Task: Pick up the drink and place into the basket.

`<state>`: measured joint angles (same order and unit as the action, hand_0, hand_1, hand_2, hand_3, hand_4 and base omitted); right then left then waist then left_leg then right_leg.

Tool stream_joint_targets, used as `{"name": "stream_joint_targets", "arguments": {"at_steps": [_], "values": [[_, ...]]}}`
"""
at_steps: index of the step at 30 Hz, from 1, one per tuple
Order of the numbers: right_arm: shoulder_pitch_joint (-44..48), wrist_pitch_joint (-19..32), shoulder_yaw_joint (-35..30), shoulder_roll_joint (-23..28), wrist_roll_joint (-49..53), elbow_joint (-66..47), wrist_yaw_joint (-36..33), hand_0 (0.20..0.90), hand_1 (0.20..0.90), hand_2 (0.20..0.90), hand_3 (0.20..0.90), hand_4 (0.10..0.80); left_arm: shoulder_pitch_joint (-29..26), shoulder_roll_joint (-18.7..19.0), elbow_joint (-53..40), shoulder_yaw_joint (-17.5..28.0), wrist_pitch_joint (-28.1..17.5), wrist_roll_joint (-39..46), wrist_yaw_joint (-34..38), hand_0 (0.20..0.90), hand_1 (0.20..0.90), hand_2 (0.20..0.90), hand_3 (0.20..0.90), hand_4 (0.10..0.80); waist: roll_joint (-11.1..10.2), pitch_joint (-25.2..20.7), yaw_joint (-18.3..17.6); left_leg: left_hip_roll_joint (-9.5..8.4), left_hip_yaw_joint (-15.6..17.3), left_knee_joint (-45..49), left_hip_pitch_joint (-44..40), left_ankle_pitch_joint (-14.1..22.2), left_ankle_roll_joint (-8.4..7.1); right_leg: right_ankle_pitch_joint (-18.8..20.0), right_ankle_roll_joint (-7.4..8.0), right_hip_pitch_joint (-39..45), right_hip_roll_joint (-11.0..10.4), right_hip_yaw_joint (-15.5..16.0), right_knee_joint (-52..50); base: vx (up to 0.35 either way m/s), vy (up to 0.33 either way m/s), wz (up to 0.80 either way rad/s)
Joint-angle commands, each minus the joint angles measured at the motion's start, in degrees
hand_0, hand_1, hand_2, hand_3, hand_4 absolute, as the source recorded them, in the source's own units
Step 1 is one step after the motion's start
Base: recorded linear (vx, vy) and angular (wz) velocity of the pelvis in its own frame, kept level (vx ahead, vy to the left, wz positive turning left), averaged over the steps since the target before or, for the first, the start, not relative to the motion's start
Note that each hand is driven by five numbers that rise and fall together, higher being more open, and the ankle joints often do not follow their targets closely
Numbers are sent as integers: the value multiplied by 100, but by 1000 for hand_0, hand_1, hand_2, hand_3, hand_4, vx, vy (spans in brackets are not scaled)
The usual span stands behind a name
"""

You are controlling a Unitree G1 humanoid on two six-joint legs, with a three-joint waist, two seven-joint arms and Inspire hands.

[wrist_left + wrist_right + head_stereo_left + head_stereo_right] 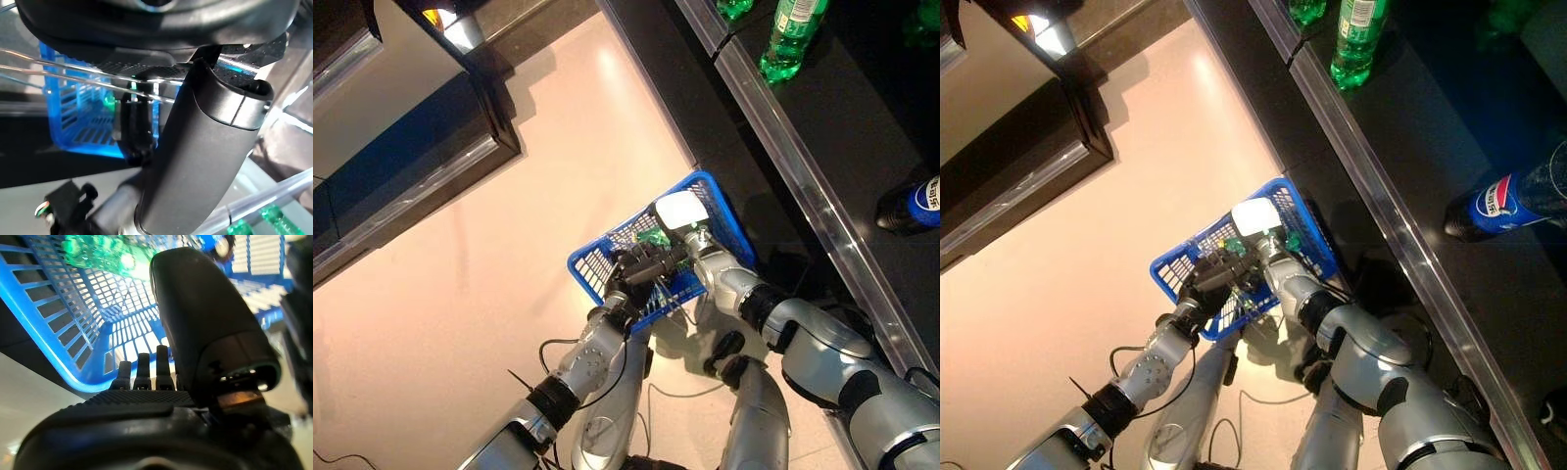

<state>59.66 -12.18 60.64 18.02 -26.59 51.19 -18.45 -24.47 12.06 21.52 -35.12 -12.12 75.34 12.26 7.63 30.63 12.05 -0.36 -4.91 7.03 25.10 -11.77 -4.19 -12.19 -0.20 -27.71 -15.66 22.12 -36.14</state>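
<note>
My left hand [641, 269] is shut on the thin wire handles [73, 73] of the blue basket [592, 262] and holds it up in front of me. My right hand [690, 230], with a white cover on its back, reaches into the basket from the shelf side. In the right wrist view its fingers [139, 374] point straight into the basket and hold nothing. A green drink [98, 252] lies inside the basket just past the fingers, apart from them. It shows as a green patch in the left eye view [654, 238].
A dark shelf with a metal front edge [803, 181] runs along my right. Green bottles [793, 39] stand on it at the back and a blue bottle [915, 206] nearer. A dark cabinet [411, 157] stands at the far left across the pale floor [460, 313].
</note>
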Motion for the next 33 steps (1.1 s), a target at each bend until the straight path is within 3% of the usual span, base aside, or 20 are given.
{"name": "stream_joint_targets", "arguments": {"at_steps": [1,14,19,23,25,29,33], "values": [[607,-16,-443,-156,265,-877,-704,900,900,900,900,800,-123,-60,-1687,198,-754,-470,-300,300,300,300,200,100,-224,-84,-12,-225,503,629,-235,1120,254,1542,888,782,84,-514,2308,-35,-34,-7],[-1661,290,-1511,762,1055,-3436,-974,900,900,900,900,800,1228,554,-3174,1143,-257,-514,-153,300,300,300,200,100,-388,-283,-309,-47,712,330,-1124,1240,167,1376,762,1730,271,-599,2742,1,-25,-11],[-3023,1095,-2281,1072,1693,-4687,-1114,900,900,900,900,800,1927,695,-3623,1557,-123,-468,-268,300,300,300,200,100,-440,-476,-492,26,779,210,-1374,1276,141,1280,724,1977,370,-706,2843,39,3,-13],[-4255,2251,-2880,1114,2503,-5635,-780,900,900,900,900,800,2474,704,-3856,1749,-56,-520,-338,300,300,300,200,100,-479,-653,-623,69,839,95,-1592,1296,155,1224,719,2150,444,-790,2912,41,-6,-15],[-4808,2820,-3102,1071,3229,-6109,-216,900,900,900,900,800,2775,701,-3912,1848,-42,-538,-370,300,300,300,200,100,-502,-775,-701,106,900,34,-1735,1302,160,1192,707,2265,484,-831,2955,43,-8,-23],[-5588,3305,-3340,1033,3687,-6511,425,900,900,900,900,800,3244,754,-3995,2023,73,-552,-446,300,300,300,200,100,-540,-1063,-776,165,974,-60,-1969,1314,159,1157,708,2448,519,-883,3021,96,-10,-8],[-6299,3384,-3571,1035,4040,-6804,957,900,900,900,900,800,3714,780,-4048,2194,257,-538,-514,300,300,300,200,100,-594,-1488,-847,218,1061,-300,-2273,1291,162,1179,740,2682,558,-928,3202,120,-26,-16]]}}
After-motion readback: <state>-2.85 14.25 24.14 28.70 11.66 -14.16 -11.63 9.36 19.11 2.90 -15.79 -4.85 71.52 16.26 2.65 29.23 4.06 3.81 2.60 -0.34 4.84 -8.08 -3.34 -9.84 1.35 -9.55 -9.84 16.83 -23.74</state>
